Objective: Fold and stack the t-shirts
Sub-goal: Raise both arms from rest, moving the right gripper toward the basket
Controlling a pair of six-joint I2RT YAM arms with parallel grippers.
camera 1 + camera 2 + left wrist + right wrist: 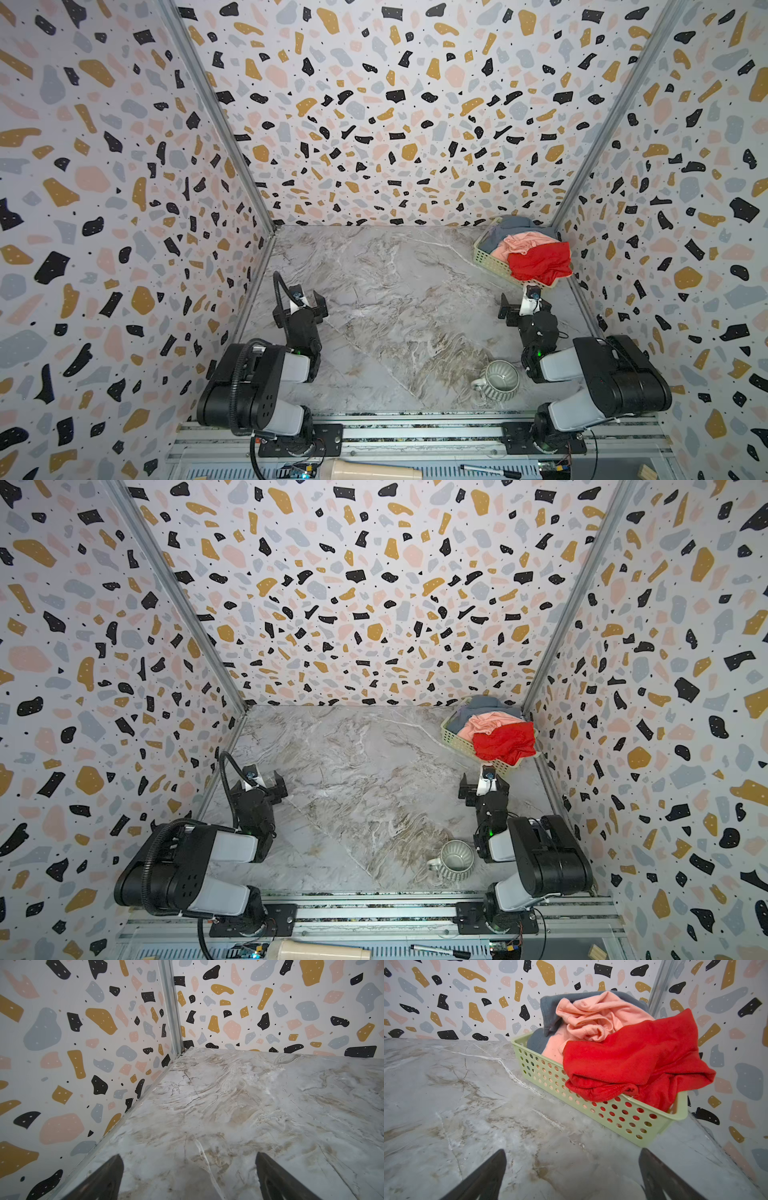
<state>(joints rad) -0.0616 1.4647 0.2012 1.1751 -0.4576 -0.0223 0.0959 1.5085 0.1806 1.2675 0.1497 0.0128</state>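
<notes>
Mug [498, 380] sits nearest, by your right arm's base: keep clear of it. Both arms are tucked low over the tabletop [395, 291], left claw [309, 300] and right claw [524, 307] wide apart, empty. Far right corner: basket [591, 1109] holds the red shirt [637, 1059] in front, the pink shirt [593, 1016] and grey-blue shirt [550, 1007] behind. Reach right, pinch a bunched red edge and lift it clear of the rim.

Left arm [249, 382]: you have it folded back on itself, low on the left, reaching forward.
Left gripper [188, 1156]: your jaws stand wide apart, with nothing held.
Right arm [615, 374]: folded the same way on the right, mirroring your left.
Right gripper [572, 1150]: jaws spread wide, nothing between its 2 fingers [488, 1174].
Spacing: your 2 grippers both point forward, well apart from each other.
</notes>
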